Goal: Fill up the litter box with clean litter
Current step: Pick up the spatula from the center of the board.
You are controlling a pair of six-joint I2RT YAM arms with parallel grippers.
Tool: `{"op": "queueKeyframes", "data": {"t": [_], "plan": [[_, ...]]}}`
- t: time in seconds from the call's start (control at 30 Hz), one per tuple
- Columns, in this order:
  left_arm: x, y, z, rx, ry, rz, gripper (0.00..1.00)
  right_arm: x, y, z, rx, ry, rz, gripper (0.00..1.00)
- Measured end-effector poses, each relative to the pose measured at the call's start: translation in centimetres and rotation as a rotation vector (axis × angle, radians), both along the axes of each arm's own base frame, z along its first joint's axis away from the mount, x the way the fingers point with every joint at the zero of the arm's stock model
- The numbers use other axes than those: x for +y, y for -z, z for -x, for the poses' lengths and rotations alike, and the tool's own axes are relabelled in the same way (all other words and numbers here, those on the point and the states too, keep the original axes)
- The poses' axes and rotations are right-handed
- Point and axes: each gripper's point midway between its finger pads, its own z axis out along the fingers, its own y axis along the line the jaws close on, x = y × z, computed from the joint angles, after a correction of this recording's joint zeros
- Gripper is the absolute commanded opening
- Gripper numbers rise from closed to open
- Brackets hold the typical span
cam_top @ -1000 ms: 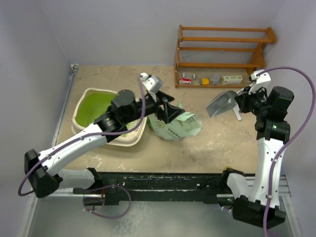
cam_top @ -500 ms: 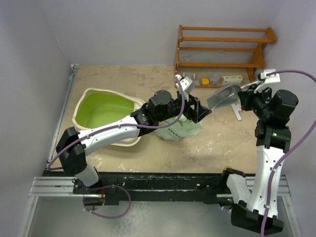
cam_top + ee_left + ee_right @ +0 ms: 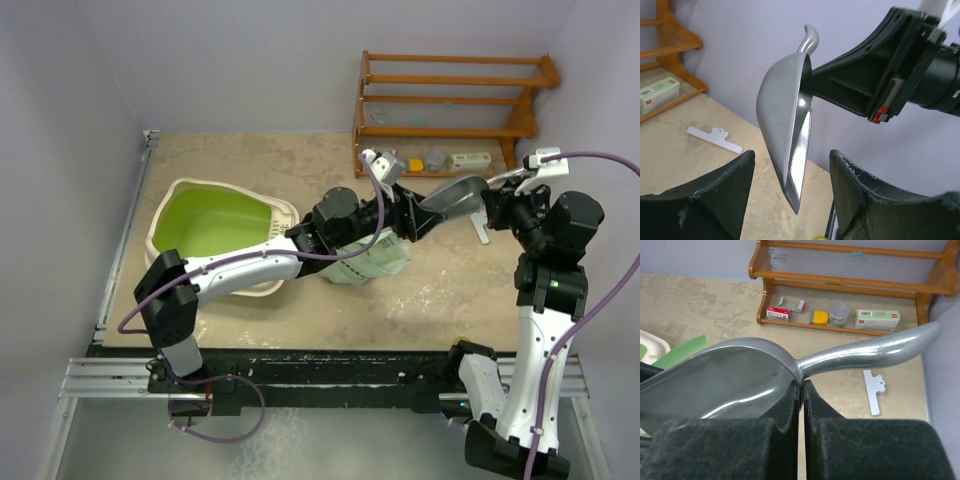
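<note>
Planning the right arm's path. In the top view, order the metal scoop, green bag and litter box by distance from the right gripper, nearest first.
1. metal scoop, clamped by the right gripper.
2. green bag, mid-table.
3. litter box, far left.

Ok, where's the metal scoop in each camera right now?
Top external: metal scoop right of centre, just below the wooden rack.
Left wrist: centre of frame, seen edge-on; rack at upper left.
Right wrist: fills the lower left, handle running right; rack along the top.
Shared landmark: the wooden rack.
</note>
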Motion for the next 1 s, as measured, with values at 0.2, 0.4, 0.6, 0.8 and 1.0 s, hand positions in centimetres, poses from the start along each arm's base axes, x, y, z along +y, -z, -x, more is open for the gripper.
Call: {"op": "queueKeyframes", "data": {"t": [0.2,0.4,0.6,0.8,1.0], "plan": [[-1.6,2.3,0.3,0.034,0.02,-0.024,0.25,0.2,-0.4,0.3,-0.012,0.002,-0.01,0.0],[-2.0,1.8,-0.1,0.064,-0.016,-0.035,0.03,0.2,-1.3,0.3,-0.052,0.005,-0.003,0.0],[-2.1,1.6,-0.1,0.07,-0.048,-0.033,0.03,0.1,-1.8,0.4,-0.071,0.011,0.006,0.0],[-1.9,1.6,-0.4,0.069,-0.089,-0.035,0.03,0.1,-1.7,0.3,-0.072,0.006,0.005,0.0],[-1.0,1.6,-0.5,0.068,-0.137,-0.039,0.03,0.7,-1.7,0.4,-0.076,-0.027,0.008,0.31]]}}
